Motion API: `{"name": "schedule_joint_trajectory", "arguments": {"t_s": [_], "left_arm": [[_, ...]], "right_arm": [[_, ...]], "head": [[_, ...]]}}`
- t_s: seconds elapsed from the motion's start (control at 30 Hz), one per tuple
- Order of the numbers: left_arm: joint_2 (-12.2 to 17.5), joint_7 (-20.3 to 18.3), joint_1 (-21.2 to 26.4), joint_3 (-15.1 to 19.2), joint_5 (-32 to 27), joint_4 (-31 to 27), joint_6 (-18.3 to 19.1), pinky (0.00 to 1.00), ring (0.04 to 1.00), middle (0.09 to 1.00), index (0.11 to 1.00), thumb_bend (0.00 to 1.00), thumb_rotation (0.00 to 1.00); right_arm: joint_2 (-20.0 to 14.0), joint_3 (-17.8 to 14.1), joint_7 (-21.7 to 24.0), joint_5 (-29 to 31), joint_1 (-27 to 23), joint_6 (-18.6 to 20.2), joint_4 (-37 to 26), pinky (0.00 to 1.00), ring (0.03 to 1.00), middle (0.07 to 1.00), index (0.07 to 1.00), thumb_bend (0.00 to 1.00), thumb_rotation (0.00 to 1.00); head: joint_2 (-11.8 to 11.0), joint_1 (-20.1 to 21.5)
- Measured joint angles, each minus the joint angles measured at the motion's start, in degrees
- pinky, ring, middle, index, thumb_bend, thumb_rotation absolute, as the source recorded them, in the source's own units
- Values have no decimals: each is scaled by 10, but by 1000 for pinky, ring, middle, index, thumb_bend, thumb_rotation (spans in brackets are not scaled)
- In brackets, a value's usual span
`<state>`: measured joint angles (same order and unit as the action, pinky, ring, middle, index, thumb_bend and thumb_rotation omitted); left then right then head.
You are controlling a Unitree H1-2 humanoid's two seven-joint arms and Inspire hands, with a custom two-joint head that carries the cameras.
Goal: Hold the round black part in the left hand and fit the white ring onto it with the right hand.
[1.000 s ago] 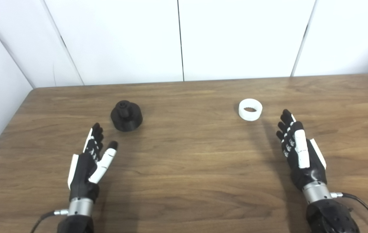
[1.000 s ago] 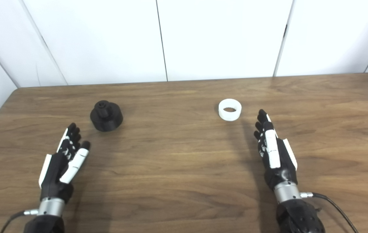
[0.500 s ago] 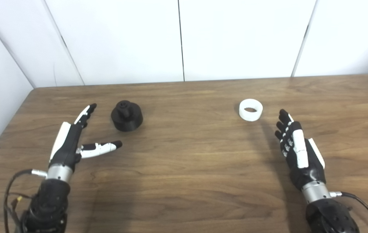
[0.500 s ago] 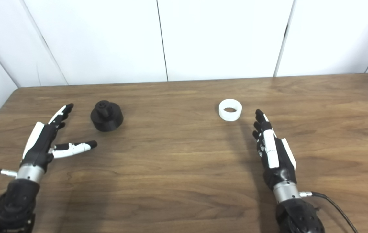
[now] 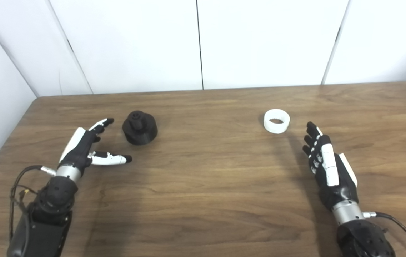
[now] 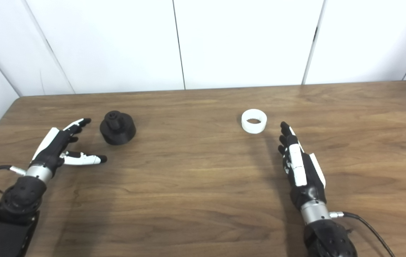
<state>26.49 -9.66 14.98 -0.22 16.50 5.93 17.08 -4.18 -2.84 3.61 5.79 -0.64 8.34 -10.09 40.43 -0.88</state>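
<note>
Sitting just beyond spread, empty left hand (image 5: 81,148) fingers, round black part (image 5: 139,127), white ring (image 5: 276,121) near open right hand (image 5: 326,166)

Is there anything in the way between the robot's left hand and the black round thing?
No. Only bare table lies between the open left hand and the round black part. The fingers are beside it, not touching.

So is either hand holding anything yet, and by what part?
Nothing held. Left hand is open beside the black part; right hand is open short of the white ring.
</note>
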Motion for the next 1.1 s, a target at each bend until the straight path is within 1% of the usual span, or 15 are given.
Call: {"name": "schedule_joint_trajectory", "arguments": {"t_s": [0.1,0.23,0.3,0.43,0.53,0.63,0.77,0.87,1.1], "left_arm": [[1,1,19,-6,8,27,-7,872,950,957,889,935,134],[8,2,37,-14,17,54,-18,877,942,947,881,936,149],[11,2,49,-21,20,74,-31,881,941,944,881,940,159],[15,2,69,-27,24,100,-36,898,951,951,891,946,203],[18,1,81,-34,36,106,-24,890,944,947,894,936,208],[18,0,89,-43,41,115,-24,886,938,941,890,931,213],[19,-1,98,-61,50,130,-34,873,926,927,887,959,222],[19,-1,110,-67,57,145,-43,866,921,923,889,973,238],[13,-3,128,-80,57,162,-55,873,929,936,887,963,227]], "right_arm": [[0,0,0,0,1,-2,0,1000,1000,1000,966,555,1000],[1,0,0,-2,5,-4,0,1000,1000,1000,968,557,1000],[0,-1,0,-3,6,-4,0,1000,1000,1000,966,555,1000],[1,-2,-1,-3,8,-6,1,1000,1000,1000,962,547,1000],[2,-2,-1,-3,8,-7,2,1000,1000,999,960,544,1000],[2,-2,-1,-3,9,-7,2,1000,1000,1000,961,545,1000],[3,-2,-1,-2,11,-7,2,1000,1000,1000,969,538,1000],[3,-2,-1,-2,14,-9,2,1000,1000,999,968,541,1000],[4,-2,-1,-1,16,-12,2,1000,1000,1000,977,559,1000]], "head": [[-3,1],[-5,0],[-6,-1],[-9,-2],[-9,-3],[-10,-4],[-11,-4],[-11,-2],[-10,0]]}}
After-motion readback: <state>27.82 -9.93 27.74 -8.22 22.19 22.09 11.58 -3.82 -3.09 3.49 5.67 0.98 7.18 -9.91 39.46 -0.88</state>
